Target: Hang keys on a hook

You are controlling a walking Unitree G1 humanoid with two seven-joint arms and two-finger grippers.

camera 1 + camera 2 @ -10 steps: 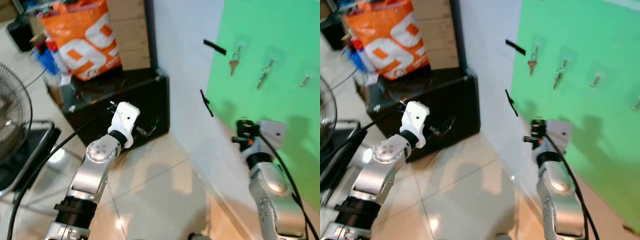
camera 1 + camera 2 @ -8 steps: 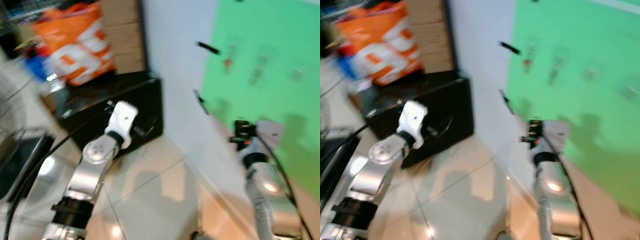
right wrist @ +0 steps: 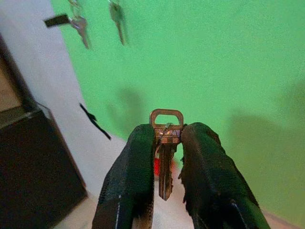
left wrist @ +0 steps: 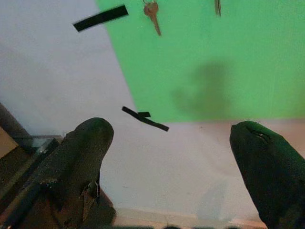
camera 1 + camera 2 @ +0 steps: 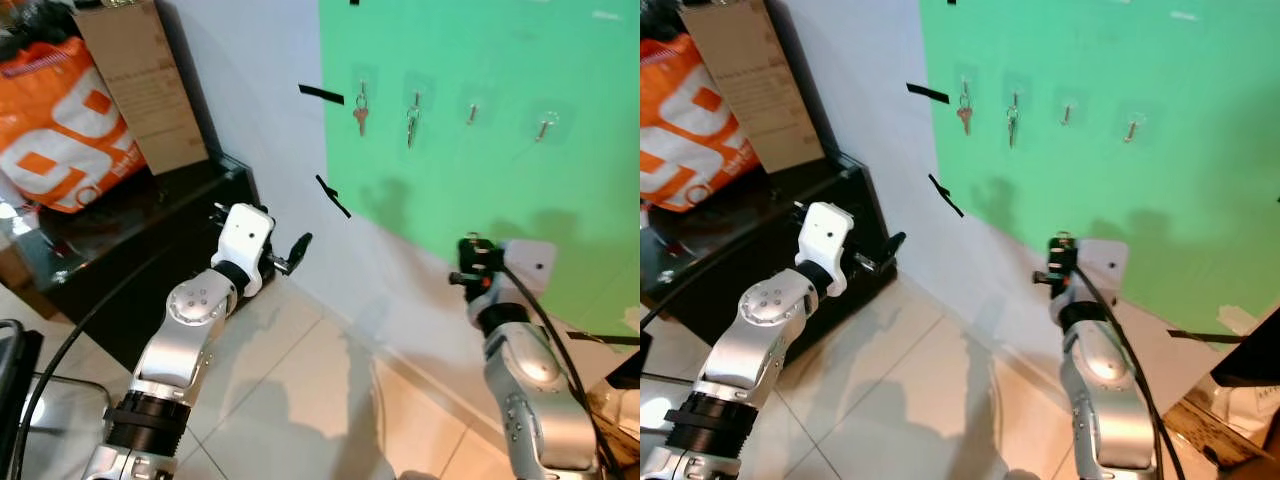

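Note:
A green panel [image 5: 500, 150] on the white wall carries a row of small hooks. Keys [image 5: 361, 112] hang on the leftmost hook and another set [image 5: 411, 120] on the one beside it. Two further hooks [image 5: 472, 112] [image 5: 547, 125] are bare. My right gripper [image 5: 468, 262] is raised below the hooks, some way out from the panel, and is shut on a brass key [image 3: 166, 138] that stands upright between its fingers [image 3: 138, 171]. My left gripper [image 5: 290, 255] is held up near the wall left of the panel, open with nothing in it [image 4: 170, 129].
A black cabinet [image 5: 130, 270] stands against the wall at the left, with an orange bag [image 5: 55, 140] and a cardboard box [image 5: 140, 90] on it. Black tape strips [image 5: 320, 94] [image 5: 333, 196] stick to the wall. Pale tiled floor [image 5: 300, 400] lies below.
The whole picture has shifted: the camera swung toward the green panel, so bag and cabinet slid left. Both arms keep about the same pose.

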